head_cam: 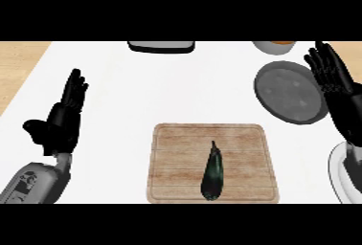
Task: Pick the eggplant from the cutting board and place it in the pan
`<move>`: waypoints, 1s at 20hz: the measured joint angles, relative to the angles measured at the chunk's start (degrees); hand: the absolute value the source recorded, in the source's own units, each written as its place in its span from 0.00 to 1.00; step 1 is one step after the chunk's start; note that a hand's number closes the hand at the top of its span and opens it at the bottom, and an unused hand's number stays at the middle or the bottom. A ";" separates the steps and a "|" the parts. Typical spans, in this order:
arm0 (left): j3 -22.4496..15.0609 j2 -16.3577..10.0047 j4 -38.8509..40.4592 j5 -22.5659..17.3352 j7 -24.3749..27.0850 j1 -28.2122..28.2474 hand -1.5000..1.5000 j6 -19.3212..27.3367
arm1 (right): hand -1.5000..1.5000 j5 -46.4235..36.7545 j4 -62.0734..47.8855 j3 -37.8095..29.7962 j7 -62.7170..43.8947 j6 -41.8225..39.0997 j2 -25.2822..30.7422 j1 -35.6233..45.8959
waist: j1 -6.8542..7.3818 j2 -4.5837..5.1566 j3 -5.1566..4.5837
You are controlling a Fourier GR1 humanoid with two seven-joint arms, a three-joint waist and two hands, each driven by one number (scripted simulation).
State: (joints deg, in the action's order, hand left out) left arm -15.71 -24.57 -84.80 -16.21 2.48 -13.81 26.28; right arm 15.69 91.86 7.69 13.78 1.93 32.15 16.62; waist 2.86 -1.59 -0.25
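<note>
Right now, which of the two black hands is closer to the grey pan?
The right hand, open at the right rim of the pan; the left hand rests open far across the counter, beyond the cutting board.

Board (176, 162): pale wood, grain lines running across, matt. Eggplant (213, 172): dark skin, smooth, glossy, faint highlights. Pan (291, 93): grey, metal-looking, dull inside, darker rim. Counter (141, 95): white, smooth, no sheen. Strip (17, 72) along its left edge: light wood. Left hand (60, 119) and right hand (332, 72): black, hard-looking, slight sheen. Forearm (35, 184): grey, smooth shell.
</note>
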 measured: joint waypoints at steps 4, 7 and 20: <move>-1.48 1.28 -0.94 -2.39 -1.25 1.47 0.50 -3.85 | 1.00 -4.27 -3.11 6.65 -6.62 0.58 -3.08 4.67 | -0.27 1.25 0.06; -4.45 3.31 -0.77 -4.63 -3.40 1.66 0.50 -7.33 | 1.00 -10.39 -6.30 12.63 -11.90 -0.44 -1.80 8.13 | 0.57 1.95 -0.51; -5.91 5.30 -1.82 -11.10 -9.06 5.24 0.50 -15.39 | 0.00 -35.61 -15.88 30.68 -28.86 2.89 -13.06 16.83 | -1.50 1.57 0.01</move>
State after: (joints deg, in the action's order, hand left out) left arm -21.61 -19.27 -86.62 -27.31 -6.58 -8.58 10.89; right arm -19.91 75.98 38.37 -15.08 4.82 19.09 33.45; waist 1.36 -0.03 -0.24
